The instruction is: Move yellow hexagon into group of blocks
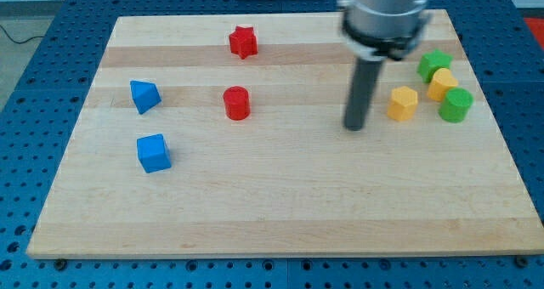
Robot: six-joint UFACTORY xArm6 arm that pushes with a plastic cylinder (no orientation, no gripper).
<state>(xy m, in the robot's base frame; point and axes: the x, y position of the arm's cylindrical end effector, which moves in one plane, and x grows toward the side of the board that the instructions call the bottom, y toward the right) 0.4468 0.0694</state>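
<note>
The yellow hexagon (403, 103) lies on the wooden board at the view's right. Just to its right is a group of three blocks: a green block (433, 65) at the top, a yellow block (442, 83) below it and a green cylinder (456, 105) lowest. The hexagon stands a small gap apart from that group. My tip (354, 127) moves low over the board just left of the hexagon, a short gap away, not touching it.
A red star (243, 42) sits near the view's top. A red cylinder (236, 103) is at the middle left. A blue triangular block (144, 95) and a blue cube (154, 153) lie at the left. The board's right edge (497, 127) runs close to the group.
</note>
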